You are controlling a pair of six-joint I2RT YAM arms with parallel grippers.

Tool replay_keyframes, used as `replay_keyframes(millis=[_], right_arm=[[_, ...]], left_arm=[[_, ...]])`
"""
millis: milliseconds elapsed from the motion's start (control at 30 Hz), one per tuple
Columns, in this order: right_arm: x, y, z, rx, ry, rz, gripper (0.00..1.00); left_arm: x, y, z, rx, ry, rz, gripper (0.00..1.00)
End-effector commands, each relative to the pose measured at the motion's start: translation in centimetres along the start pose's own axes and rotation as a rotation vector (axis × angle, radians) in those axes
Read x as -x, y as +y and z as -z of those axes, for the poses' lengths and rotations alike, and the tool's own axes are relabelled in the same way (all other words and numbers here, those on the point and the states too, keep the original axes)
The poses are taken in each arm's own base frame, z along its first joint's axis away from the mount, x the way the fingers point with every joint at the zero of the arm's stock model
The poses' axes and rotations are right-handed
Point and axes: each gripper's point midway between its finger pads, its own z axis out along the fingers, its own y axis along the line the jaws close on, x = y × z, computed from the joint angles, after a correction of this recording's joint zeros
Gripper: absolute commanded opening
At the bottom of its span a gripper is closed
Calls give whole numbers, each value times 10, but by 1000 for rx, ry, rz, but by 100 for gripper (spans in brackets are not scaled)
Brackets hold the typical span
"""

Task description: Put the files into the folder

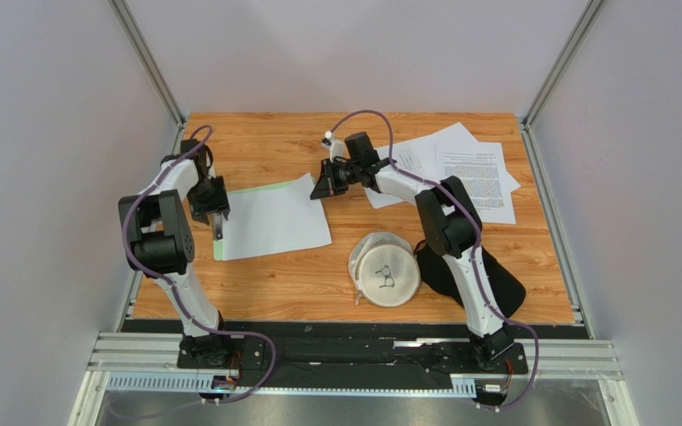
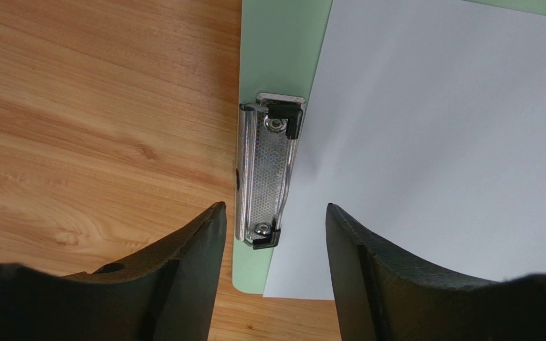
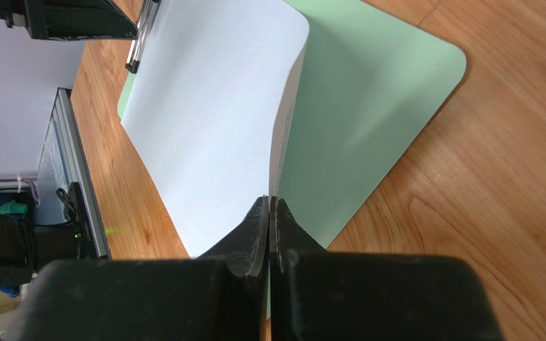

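- Your left gripper (image 2: 274,210) hangs empty with its jaws parted, just above the metal clip (image 2: 265,170) of the folder (image 2: 276,50).
- Your right gripper (image 3: 270,204) is closed tight on one sheet (image 3: 212,106), at the edge opposite the clip, and curls it up off the folder.
- The other files (image 1: 473,173) lie fanned on the table (image 1: 273,284), well apart to the right.

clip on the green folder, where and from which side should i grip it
Probably across the narrow width of the clip, from above: it lies long and thin along the folder edge, and the open left pincer hangs over it.
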Motion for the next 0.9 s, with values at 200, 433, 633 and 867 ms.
replay_keyframes(millis=[200, 433, 633, 867], right_arm=[[22, 11, -2, 78, -100, 71, 0], [24, 10, -5, 83, -103, 74, 0], [23, 8, -8, 86, -101, 67, 0], [23, 7, -8, 85, -102, 60, 0]], left_arm=[[12, 14, 5, 25, -32, -32, 52], [14, 13, -7, -13, 19, -34, 50], [14, 9, -15, -40, 38, -43, 52], [15, 1, -14, -80, 28, -36, 60]])
